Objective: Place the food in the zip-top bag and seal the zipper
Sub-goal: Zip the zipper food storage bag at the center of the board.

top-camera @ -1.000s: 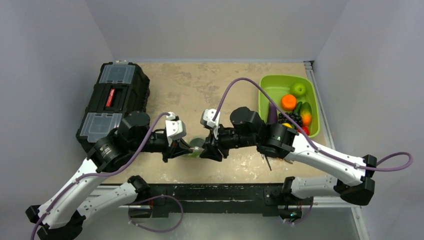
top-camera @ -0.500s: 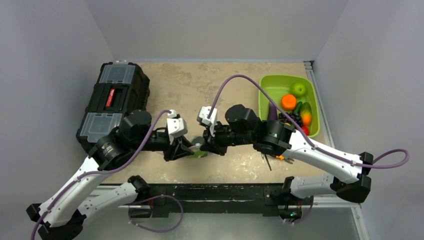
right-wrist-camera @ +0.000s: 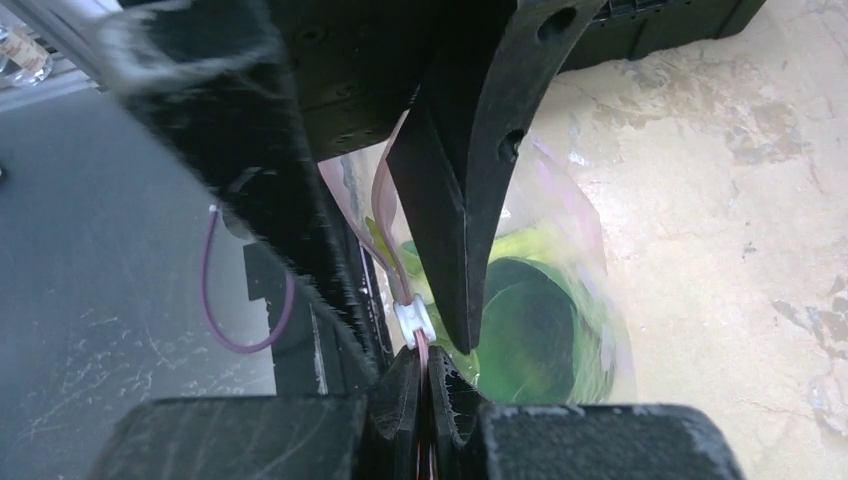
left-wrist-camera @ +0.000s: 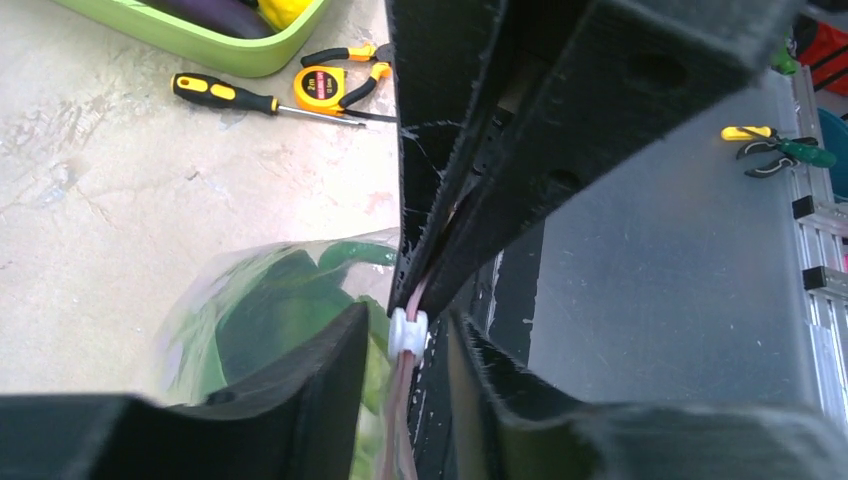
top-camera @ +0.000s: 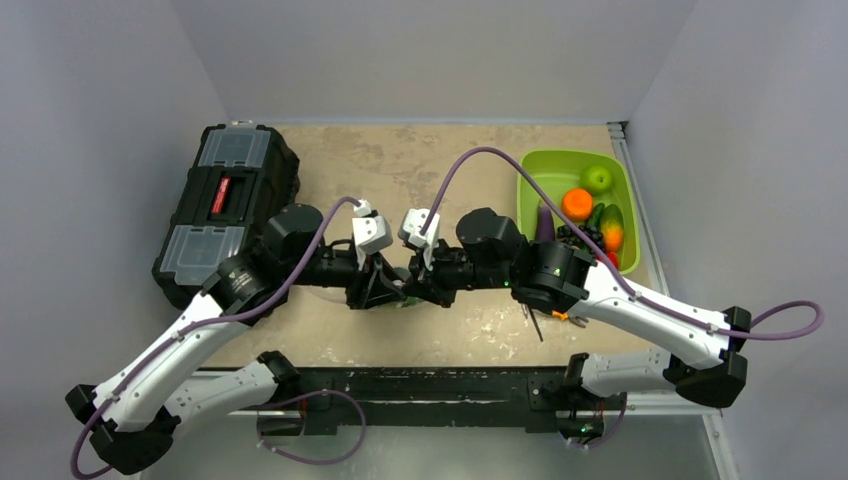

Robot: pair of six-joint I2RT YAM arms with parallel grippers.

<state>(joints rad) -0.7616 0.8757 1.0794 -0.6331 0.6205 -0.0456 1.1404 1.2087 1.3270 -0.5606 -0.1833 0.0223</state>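
Observation:
The zip-top bag (top-camera: 404,299) hangs between my two grippers at the table's near middle. The food (left-wrist-camera: 270,320), dark green leaves, is inside it and also shows in the right wrist view (right-wrist-camera: 530,335). My right gripper (right-wrist-camera: 422,362) is shut on the pink zipper (right-wrist-camera: 421,350), just below the white slider (right-wrist-camera: 413,320). My left gripper (left-wrist-camera: 405,320) is open, one finger on each side of the slider (left-wrist-camera: 407,333), with a gap on both sides. In the top view the left gripper (top-camera: 388,288) and right gripper (top-camera: 420,289) almost touch.
A black toolbox (top-camera: 225,205) stands at the back left. A lime-green bin (top-camera: 530,205) with fruits and an eggplant stands at the right. A screwdriver (left-wrist-camera: 240,97), a yellow tape measure (left-wrist-camera: 325,88) and pliers lie near the bin.
My left arm has moved right, bringing its gripper up to the right gripper and around the slider. The right gripper has shifted slightly back and closed on the zipper.

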